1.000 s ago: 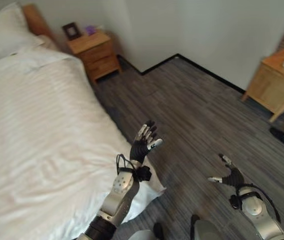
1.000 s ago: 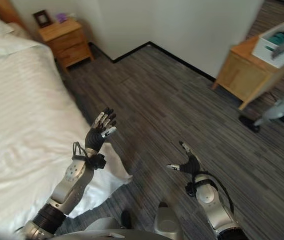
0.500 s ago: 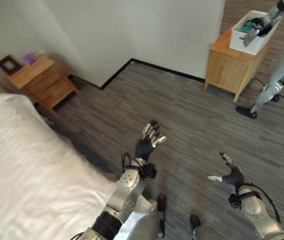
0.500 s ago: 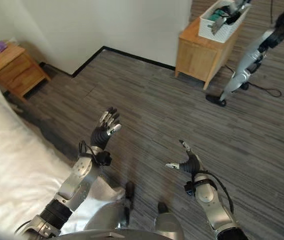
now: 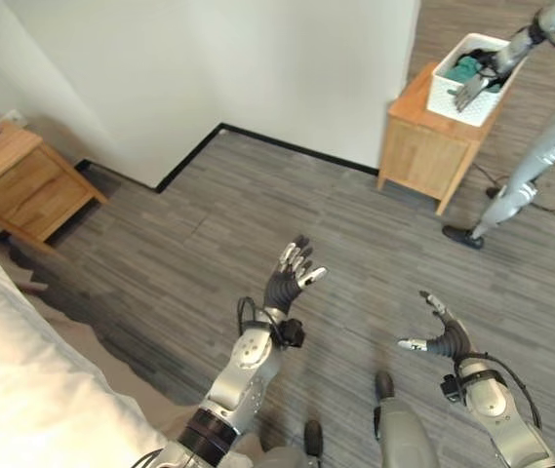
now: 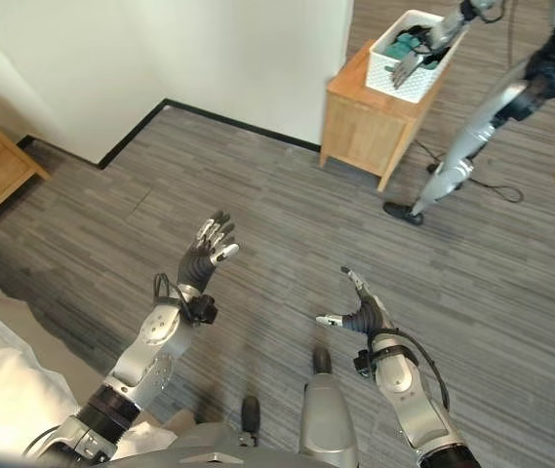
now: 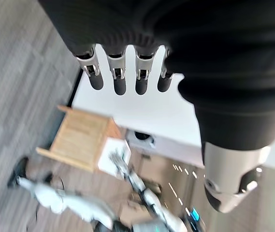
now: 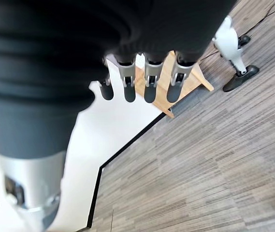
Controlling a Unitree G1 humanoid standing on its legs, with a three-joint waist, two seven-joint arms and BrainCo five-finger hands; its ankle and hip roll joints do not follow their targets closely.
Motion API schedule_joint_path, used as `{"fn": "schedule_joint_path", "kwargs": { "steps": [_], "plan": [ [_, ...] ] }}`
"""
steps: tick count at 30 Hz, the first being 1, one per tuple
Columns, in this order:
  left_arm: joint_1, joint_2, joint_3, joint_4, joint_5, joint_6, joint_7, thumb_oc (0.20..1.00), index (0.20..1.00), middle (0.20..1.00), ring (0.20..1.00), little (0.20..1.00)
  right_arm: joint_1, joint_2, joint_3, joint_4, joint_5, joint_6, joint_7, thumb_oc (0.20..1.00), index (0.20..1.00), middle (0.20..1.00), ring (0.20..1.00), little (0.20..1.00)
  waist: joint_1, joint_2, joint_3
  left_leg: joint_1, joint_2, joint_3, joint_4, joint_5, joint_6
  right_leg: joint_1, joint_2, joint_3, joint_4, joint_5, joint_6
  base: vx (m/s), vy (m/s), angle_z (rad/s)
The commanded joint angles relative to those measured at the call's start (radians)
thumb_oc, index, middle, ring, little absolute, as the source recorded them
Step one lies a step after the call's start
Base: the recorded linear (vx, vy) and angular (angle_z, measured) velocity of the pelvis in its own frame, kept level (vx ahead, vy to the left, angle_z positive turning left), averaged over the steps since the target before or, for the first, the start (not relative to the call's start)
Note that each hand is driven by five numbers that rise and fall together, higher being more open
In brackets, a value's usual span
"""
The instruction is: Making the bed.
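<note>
Left robot hand (image 5: 291,278) raised over the floor (image 5: 257,224), fingers straight and spread, holding nothing, touching nothing. Right robot hand (image 5: 441,336) lower, palm-in, fingers splayed with thumb out, also empty; its wrist view confirms straight fingers. Bed (image 5: 23,390): white striped cover at the robot's near left, just the corner in frame, both hands well apart from it. Further out: wooden nightstand (image 5: 14,180) by the wall on the left, wooden side cabinet (image 5: 433,146) far right carrying a white basket (image 5: 467,73), another robot's arm (image 5: 511,44) reaching into it. Versus 1 s ago: whole view has swung right, bed mostly out of frame, so camera moved; hand poses unchanged.
</note>
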Motion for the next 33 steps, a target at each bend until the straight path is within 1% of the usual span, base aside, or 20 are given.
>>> {"fn": "schedule_joint_path", "kwargs": {
  "steps": [1,2,3,4,5,6,8,11,13,17,22,23,24,25,26,27,29,30,32,33],
  "plan": [
    [0.018,-0.021,0.049,-0.076,0.015,-0.063,-0.014,1.000,1.000,1.000,1.000,1.000,-0.051,-0.030,-0.014,-0.082,0.049,-0.061,0.016,1.000,1.000,1.000,1.000,1.000,0.029,0.010,-0.042,-0.040,0.037,0.061,0.240,-0.081,-0.085,0.198,0.017,-0.069,-0.134,0.045,-0.012,0.14,-0.258,0.35],
    [0.018,-0.021,0.049,-0.077,0.015,-0.062,-0.013,1.000,1.000,1.000,1.000,1.000,-0.051,-0.030,-0.013,-0.081,0.049,-0.062,0.016,1.000,1.000,1.000,1.000,1.000,0.025,0.011,-0.041,-0.045,0.039,0.057,0.251,-0.088,-0.086,0.200,0.018,-0.074,-0.134,0.044,-0.012,0.06,-0.237,0.37],
    [0.018,-0.023,0.053,-0.081,0.005,-0.060,-0.013,1.000,1.000,1.000,1.000,1.000,-0.059,-0.038,-0.014,-0.089,0.058,-0.062,0.015,1.000,1.000,1.000,1.000,1.000,0.030,0.009,-0.028,-0.101,0.040,0.062,0.357,-0.041,-0.107,0.224,0.009,-0.097,-0.137,0.036,-0.027,0.01,-0.201,0.77],
    [0.008,-0.025,0.056,-0.083,-0.004,-0.063,-0.003,1.000,1.000,1.000,1.000,1.000,-0.073,-0.052,-0.019,-0.116,0.067,-0.065,-0.004,1.000,1.000,1.000,1.000,1.000,0.039,-0.011,-0.001,-0.200,0.069,0.144,0.510,0.044,-0.133,0.275,-0.013,-0.135,-0.149,0.016,-0.056,0.00,-0.197,0.97],
    [0.007,-0.025,0.057,-0.084,-0.004,-0.063,-0.003,1.000,1.000,1.000,1.000,1.000,-0.074,-0.052,-0.018,-0.115,0.067,-0.066,-0.005,1.000,1.000,1.000,1.000,1.000,0.035,-0.008,-0.002,-0.211,0.072,0.139,0.525,0.038,-0.134,0.273,-0.010,-0.139,-0.149,0.016,-0.057,0.06,-0.256,1.05],
    [-0.002,-0.021,0.060,-0.083,0.000,-0.060,0.005,1.000,1.000,1.000,1.000,1.000,-0.079,-0.051,-0.023,-0.132,0.075,-0.063,-0.013,1.000,1.000,1.000,1.000,1.000,0.034,-0.024,0.003,-0.264,0.133,0.275,0.544,0.043,-0.128,0.304,-0.019,-0.174,-0.149,-0.011,-0.065,0.08,-0.157,0.90],
    [-0.009,-0.022,0.056,-0.075,0.003,-0.054,0.007,1.000,1.000,1.000,1.000,1.000,-0.073,-0.039,-0.029,-0.137,0.091,-0.058,-0.018,1.000,1.000,1.000,1.000,1.000,0.031,-0.023,-0.005,-0.272,0.199,0.397,0.454,0.036,-0.117,0.332,-0.019,-0.226,-0.149,-0.037,-0.061,0.14,-0.125,0.96],
    [-0.004,-0.021,0.061,-0.067,0.014,-0.047,0.007,1.000,1.000,1.000,1.000,1.000,-0.061,-0.025,-0.033,-0.151,0.106,-0.058,-0.009,1.000,1.000,1.000,1.000,1.000,0.033,-0.013,-0.021,-0.273,0.184,0.451,0.321,0.034,-0.109,0.354,-0.014,-0.263,-0.149,-0.054,-0.050,0.16,0.001,0.93],
    [0.003,-0.022,0.060,-0.066,0.023,-0.042,0.004,1.000,1.000,1.000,1.000,1.000,-0.067,-0.012,-0.031,-0.151,0.129,-0.058,-0.004,1.000,1.000,1.000,1.000,1.000,0.041,0.004,-0.040,-0.269,0.179,0.496,0.196,0.090,-0.116,0.380,-0.010,-0.306,-0.149,-0.070,-0.037,0.19,0.050,0.49],
    [0.027,-0.022,0.054,-0.075,0.019,-0.034,0.006,1.000,1.000,1.000,1.000,1.000,-0.075,0.010,-0.015,-0.157,0.139,-0.060,0.006,1.000,1.000,1.000,1.000,1.000,0.041,0.021,-0.072,-0.209,0.148,0.486,0.063,0.107,-0.093,0.410,-0.013,-0.349,-0.145,-0.069,-0.012,0.23,0.117,0.41],
    [0.023,-0.005,0.026,-0.098,0.034,-0.009,-0.015,1.000,1.000,1.000,1.000,1.000,-0.060,0.032,-0.028,-0.175,0.143,-0.060,0.013,1.000,1.000,1.000,1.000,1.000,0.044,0.008,-0.097,-0.128,0.094,0.458,0.010,0.068,-0.042,0.382,-0.081,-0.373,0.107,-0.073,0.026,0.16,0.152,0.40],
    [0.022,0.007,0.017,-0.110,0.048,-0.005,-0.009,1.000,1.000,1.000,1.000,1.000,-0.051,0.033,-0.027,-0.194,0.127,-0.056,0.019,1.000,1.000,1.000,1.000,1.000,0.033,-0.004,-0.076,-0.093,0.064,0.415,0.001,0.042,-0.014,0.307,-0.127,-0.334,0.290,0.023,0.065,0.07,0.110,0.50],
    [0.022,0.007,0.017,-0.111,0.048,-0.005,-0.009,1.000,1.000,1.000,1.000,1.000,-0.052,0.033,-0.027,-0.194,0.127,-0.056,0.019,1.000,1.000,1.000,1.000,1.000,0.034,-0.003,-0.079,-0.097,0.065,0.417,0.000,0.045,-0.013,0.301,-0.126,-0.333,0.290,0.027,0.064,0.10,0.180,0.61],
    [0.023,0.015,0.022,-0.111,0.053,-0.007,-0.009,1.000,1.000,1.000,1.000,1.000,-0.051,0.029,-0.032,-0.198,0.108,-0.055,0.018,1.000,1.000,1.000,1.000,1.000,0.025,0.008,-0.064,-0.090,0.070,0.378,-0.004,0.035,-0.002,0.227,-0.110,-0.252,0.402,0.041,0.070,0.02,0.073,0.65],
    [0.023,0.015,0.022,-0.111,0.053,-0.007,-0.009,1.000,1.000,1.000,1.000,1.000,-0.052,0.029,-0.031,-0.198,0.107,-0.055,0.018,1.000,1.000,1.000,1.000,1.000,0.027,0.007,-0.065,-0.092,0.070,0.380,-0.004,0.035,-0.002,0.221,-0.111,-0.249,0.409,0.038,0.070,0.08,0.073,1.05],
    [0.023,0.017,0.016,-0.107,0.055,-0.010,-0.010,1.000,1.000,1.000,1.000,1.000,-0.052,0.024,-0.038,-0.200,0.095,-0.057,0.011,1.000,1.000,1.000,1.000,1.000,0.017,0.008,-0.054,-0.095,0.069,0.315,-0.004,0.031,-0.007,0.171,-0.029,-0.152,0.387,-0.038,0.028,0.08,-0.009,0.91],
    [0.022,0.015,0.015,-0.104,0.054,-0.013,-0.017,1.000,1.000,1.000,1.000,1.000,-0.051,0.022,-0.043,-0.200,0.093,-0.058,0.011,1.000,1.000,1.000,1.000,1.000,0.009,0.006,-0.054,-0.102,0.065,0.283,-0.004,0.034,-0.011,0.164,0.010,-0.108,0.329,-0.066,0.020,0.09,-0.030,1.07],
    [0.013,0.014,0.003,-0.093,0.057,-0.013,-0.031,1.000,1.000,1.000,1.000,1.000,-0.050,0.014,-0.050,-0.197,0.082,-0.064,-0.001,1.000,1.000,1.000,1.000,1.000,-0.009,-0.008,-0.056,-0.114,0.046,0.210,-0.004,0.032,-0.015,0.168,0.093,0.014,0.171,-0.104,-0.016,0.09,-0.054,1.21],
    [0.005,0.011,-0.004,-0.079,0.054,-0.012,-0.038,1.000,1.000,1.000,1.000,1.000,-0.036,0.007,-0.057,-0.193,0.074,-0.063,-0.008,1.000,1.000,1.000,1.000,1.000,-0.022,-0.027,-0.061,-0.121,0.019,0.143,-0.004,0.032,-0.011,0.151,0.158,0.138,0.085,-0.071,-0.037,0.07,-0.054,1.27],
    [0.003,0.012,-0.003,-0.074,0.045,-0.015,-0.041,1.000,1.000,1.000,1.000,1.000,-0.027,0.004,-0.056,-0.190,0.072,-0.065,-0.007,1.000,1.000,1.000,1.000,1.000,-0.019,-0.035,-0.068,-0.122,0.005,0.129,-0.004,0.020,-0.007,0.171,0.153,0.137,0.042,-0.055,-0.048,0.02,-0.052,1.67]
  ]
}}
